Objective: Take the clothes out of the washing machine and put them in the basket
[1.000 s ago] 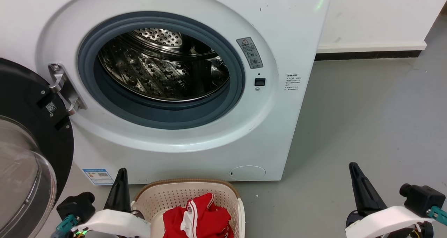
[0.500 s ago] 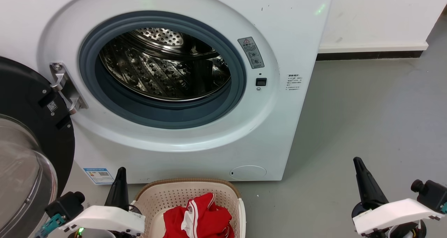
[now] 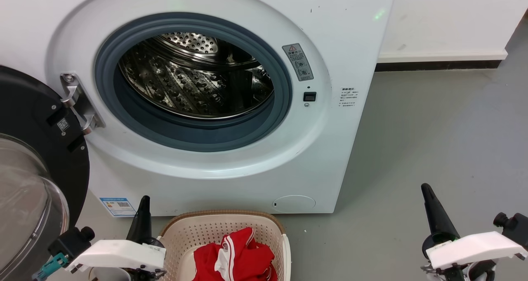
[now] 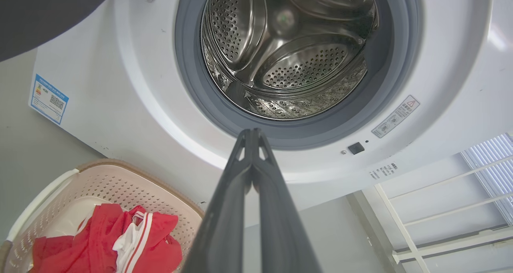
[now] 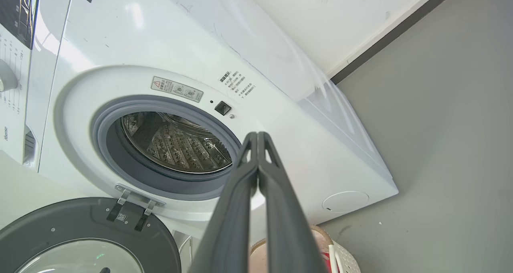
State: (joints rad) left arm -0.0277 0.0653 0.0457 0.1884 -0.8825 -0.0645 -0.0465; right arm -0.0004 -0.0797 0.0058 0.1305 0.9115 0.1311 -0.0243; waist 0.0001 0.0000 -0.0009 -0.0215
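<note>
At lower left, the left tool (image 3: 143,202) was closed on nothing, as was the right tool (image 3: 427,191) at lower right. Just beside the left one, red clothes (image 3: 235,256) lay in the basket (image 3: 222,213). Behind stood the washing machine (image 3: 350,46); its blue QR label (image 3: 117,206) and warning sticker (image 3: 298,61) were too small to read.

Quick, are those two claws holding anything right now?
Left claw: closed, holding nothing.
Right claw: closed, holding nothing.
</note>
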